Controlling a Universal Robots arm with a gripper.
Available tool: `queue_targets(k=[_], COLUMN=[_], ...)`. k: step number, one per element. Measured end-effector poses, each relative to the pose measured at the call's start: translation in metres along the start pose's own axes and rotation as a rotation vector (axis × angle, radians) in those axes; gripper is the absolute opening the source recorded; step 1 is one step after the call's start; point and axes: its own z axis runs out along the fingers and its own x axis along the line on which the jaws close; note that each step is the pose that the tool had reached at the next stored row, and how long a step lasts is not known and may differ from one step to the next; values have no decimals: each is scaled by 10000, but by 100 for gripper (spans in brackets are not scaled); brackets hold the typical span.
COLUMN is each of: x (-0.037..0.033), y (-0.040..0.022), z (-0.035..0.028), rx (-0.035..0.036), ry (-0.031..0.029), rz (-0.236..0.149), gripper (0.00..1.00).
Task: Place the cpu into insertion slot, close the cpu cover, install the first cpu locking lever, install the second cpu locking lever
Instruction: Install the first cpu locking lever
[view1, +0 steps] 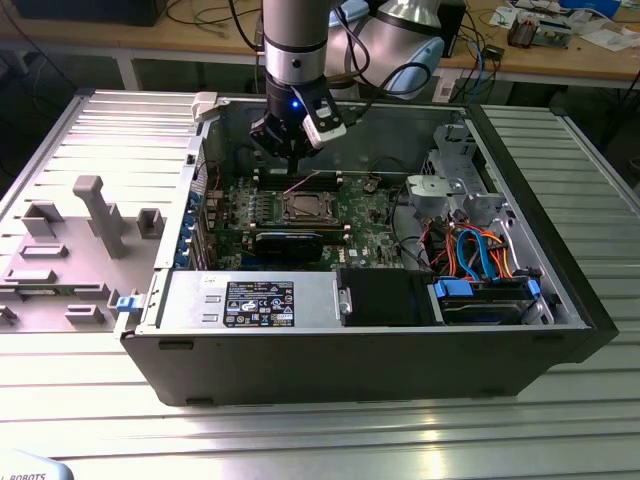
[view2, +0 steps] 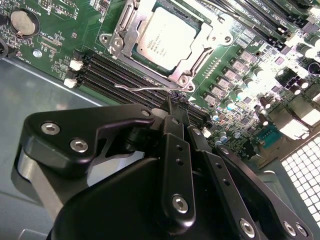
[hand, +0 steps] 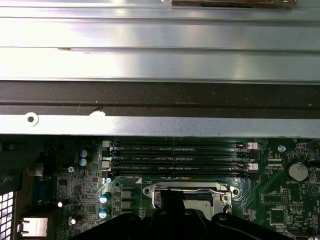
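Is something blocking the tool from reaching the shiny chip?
No, nothing visible. In the second wrist view the cpu already sits in the insertion slot with the cpu cover over its edges, and the tool hangs beside it.

The arm (view1: 294, 40) comes straight down from above into the open case, wrist vertical with a blue light glowing on it. The gripper (view1: 290, 150) hangs at the bottom, pointing down, hovering a bit above the board. In the second wrist view the black fingers (view2: 176, 150) sit pressed close together with nothing between them.
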Motion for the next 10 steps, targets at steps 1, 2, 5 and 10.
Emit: queue_targets(k=[1, 2, 5, 10], x=[0, 0, -1, -10], y=[0, 0, 0, -2], z=[0, 0, 0, 23], rx=[0, 0, 0, -103], ry=[0, 1, 0, 0], rz=[-1, 0, 0, -1], gripper=[11, 11, 11, 11])
